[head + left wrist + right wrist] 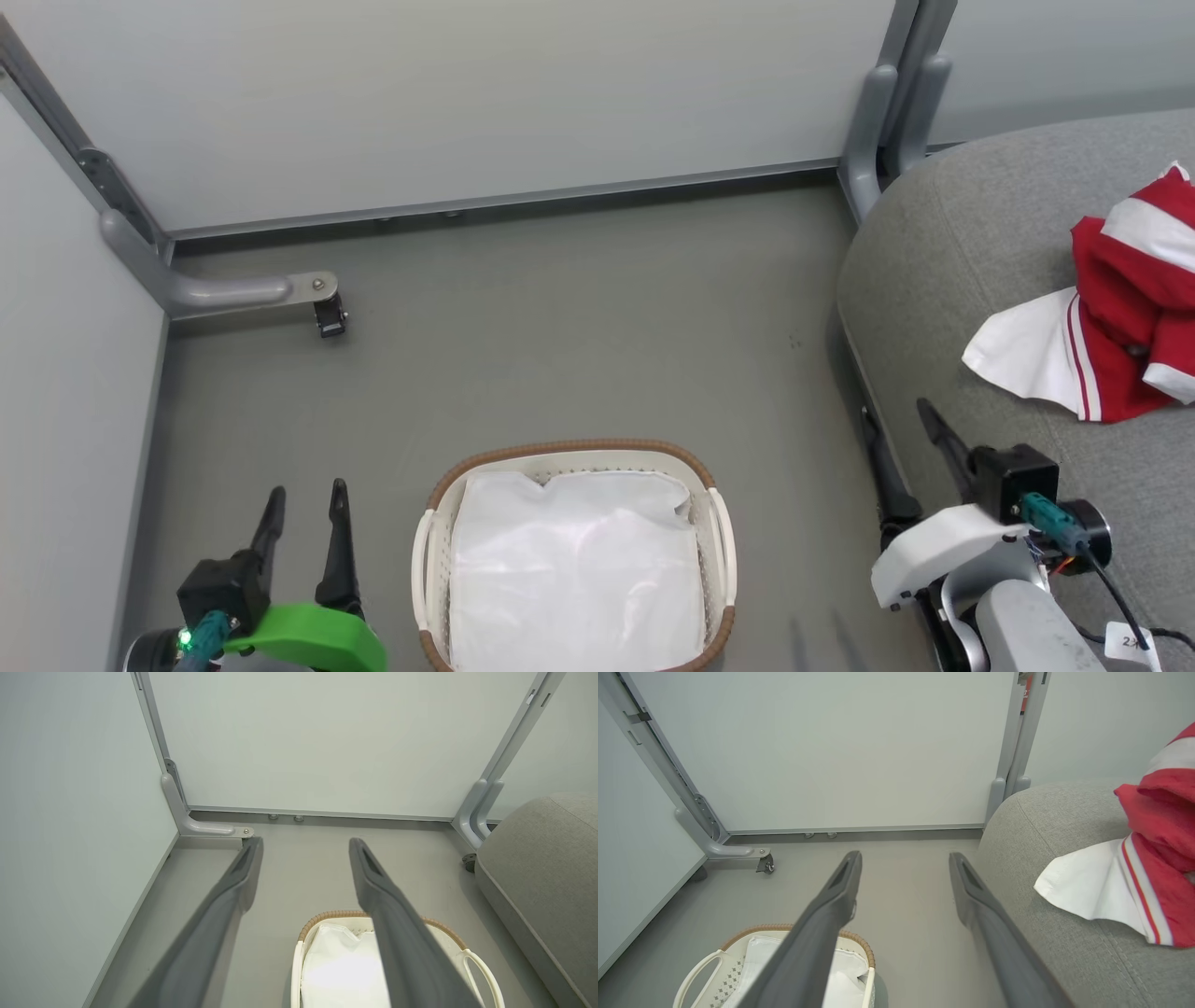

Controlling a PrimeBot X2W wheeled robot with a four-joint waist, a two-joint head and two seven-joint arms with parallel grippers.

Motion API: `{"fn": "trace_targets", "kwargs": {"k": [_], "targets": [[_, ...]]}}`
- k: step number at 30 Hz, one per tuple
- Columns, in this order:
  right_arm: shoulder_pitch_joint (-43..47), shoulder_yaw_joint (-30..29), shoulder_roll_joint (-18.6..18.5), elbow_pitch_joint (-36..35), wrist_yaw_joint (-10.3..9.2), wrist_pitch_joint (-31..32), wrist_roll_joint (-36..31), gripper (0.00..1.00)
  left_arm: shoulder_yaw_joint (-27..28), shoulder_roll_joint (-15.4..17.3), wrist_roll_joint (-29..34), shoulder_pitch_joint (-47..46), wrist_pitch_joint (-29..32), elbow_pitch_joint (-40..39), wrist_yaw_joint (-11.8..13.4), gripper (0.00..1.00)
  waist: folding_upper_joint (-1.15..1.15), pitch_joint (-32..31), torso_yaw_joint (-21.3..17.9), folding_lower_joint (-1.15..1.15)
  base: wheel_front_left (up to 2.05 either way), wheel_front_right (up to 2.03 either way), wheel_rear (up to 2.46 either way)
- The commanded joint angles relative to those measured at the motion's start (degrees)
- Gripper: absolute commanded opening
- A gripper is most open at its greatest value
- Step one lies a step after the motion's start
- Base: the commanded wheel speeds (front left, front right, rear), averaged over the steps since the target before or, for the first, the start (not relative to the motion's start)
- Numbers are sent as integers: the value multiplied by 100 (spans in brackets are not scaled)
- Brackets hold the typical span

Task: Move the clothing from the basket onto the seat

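Left tool (308, 489), right tool (896, 411) wide, empty; basket (569, 448) between, partition wall (513, 93) ahead

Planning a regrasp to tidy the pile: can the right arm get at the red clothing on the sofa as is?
Probably yes. The right gripper hovers open and empty by the sofa edge. The clothing lies loose on the cushion just beyond it, with nothing in between.

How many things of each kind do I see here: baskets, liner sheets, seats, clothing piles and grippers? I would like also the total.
basket: 1
white liner sheet: 1
seat: 1
clothing pile: 1
grippers: 2 (left gripper, right gripper)
Total: 6
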Motion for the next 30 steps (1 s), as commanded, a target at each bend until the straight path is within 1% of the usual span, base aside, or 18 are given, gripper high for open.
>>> {"fn": "trace_targets", "kwargs": {"k": [1, 3, 15, 30], "targets": [[15, 0, 9, 38, 0, 3, 6, 0, 3, -7, -5, 9, 3, 37, 0, 0, 0, -2, 0, 0, 0, 0, 0], [89, 6, 30, 134, 0, 5, 12, 0, 5, -19, -9, 23, 6, 154, 0, 0, 0, -4, 1, 0, 0, 0, 0], [151, -168, 21, -46, -1, 367, 1360, 0, 141, -13, -1317, -57, 372, 31, -21, 0, 0, -43, 8, 0, 0, 0, 0], [242, -324, 12, -259, -1, 721, 2766, 0, 247, -7, -2685, -116, 723, -136, -43, 0, 0, -88, 16, 0, 0, 0, 0]]}}
